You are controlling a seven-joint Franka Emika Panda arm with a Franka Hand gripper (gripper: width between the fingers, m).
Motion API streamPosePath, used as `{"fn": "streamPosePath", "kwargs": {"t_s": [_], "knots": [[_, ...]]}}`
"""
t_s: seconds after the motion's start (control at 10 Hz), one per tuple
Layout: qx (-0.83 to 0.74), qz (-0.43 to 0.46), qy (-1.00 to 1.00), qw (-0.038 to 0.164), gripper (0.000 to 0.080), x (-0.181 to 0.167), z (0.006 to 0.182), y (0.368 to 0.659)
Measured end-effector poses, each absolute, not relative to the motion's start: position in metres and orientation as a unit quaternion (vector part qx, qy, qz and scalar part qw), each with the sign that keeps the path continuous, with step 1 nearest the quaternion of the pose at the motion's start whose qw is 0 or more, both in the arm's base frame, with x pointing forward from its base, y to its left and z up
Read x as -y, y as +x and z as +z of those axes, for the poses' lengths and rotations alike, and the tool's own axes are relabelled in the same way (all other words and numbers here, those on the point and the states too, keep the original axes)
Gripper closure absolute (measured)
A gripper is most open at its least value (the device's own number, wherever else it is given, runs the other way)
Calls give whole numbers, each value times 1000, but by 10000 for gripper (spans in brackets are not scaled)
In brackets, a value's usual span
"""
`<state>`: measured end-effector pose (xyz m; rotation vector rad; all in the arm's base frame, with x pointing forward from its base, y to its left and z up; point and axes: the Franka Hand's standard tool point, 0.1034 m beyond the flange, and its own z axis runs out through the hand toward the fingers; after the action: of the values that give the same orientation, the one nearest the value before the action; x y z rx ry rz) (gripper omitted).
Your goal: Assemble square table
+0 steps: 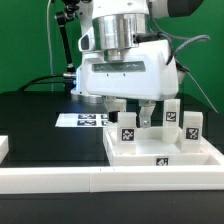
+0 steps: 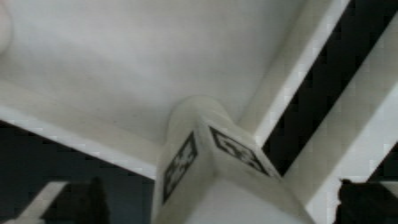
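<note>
The square table's white slab (image 1: 190,152) with its raised rim lies at the exterior view's right. Four white tagged legs stand upright on it. One leg (image 1: 128,126) stands between the fingers of my gripper (image 1: 133,118), which is lowered over the slab. Two more legs (image 1: 172,115) (image 1: 192,126) stand further right. In the wrist view that leg (image 2: 214,165) rises between the dark fingertips (image 2: 43,203), with a gap on each side. My gripper (image 2: 210,208) is open and holds nothing. The slab (image 2: 125,70) fills the background.
The marker board (image 1: 84,120) lies flat on the black table behind and left of the slab. A long white border bar (image 1: 90,180) runs along the front edge. A white block (image 1: 3,148) shows at the far left. A green backdrop stands behind.
</note>
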<state>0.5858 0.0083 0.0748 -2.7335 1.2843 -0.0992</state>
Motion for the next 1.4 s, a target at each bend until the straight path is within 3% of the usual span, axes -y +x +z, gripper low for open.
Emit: {"fn": "streamPosePath", "kwargs": {"t_s": [0.9, 1.3, 1.4], "knots": [[-140, -48, -988, 39, 150, -7, 74, 586], [-3, -50, -999, 19, 150, -4, 75, 586], [-4, -50, -999, 19, 266, -3, 74, 586]]}}
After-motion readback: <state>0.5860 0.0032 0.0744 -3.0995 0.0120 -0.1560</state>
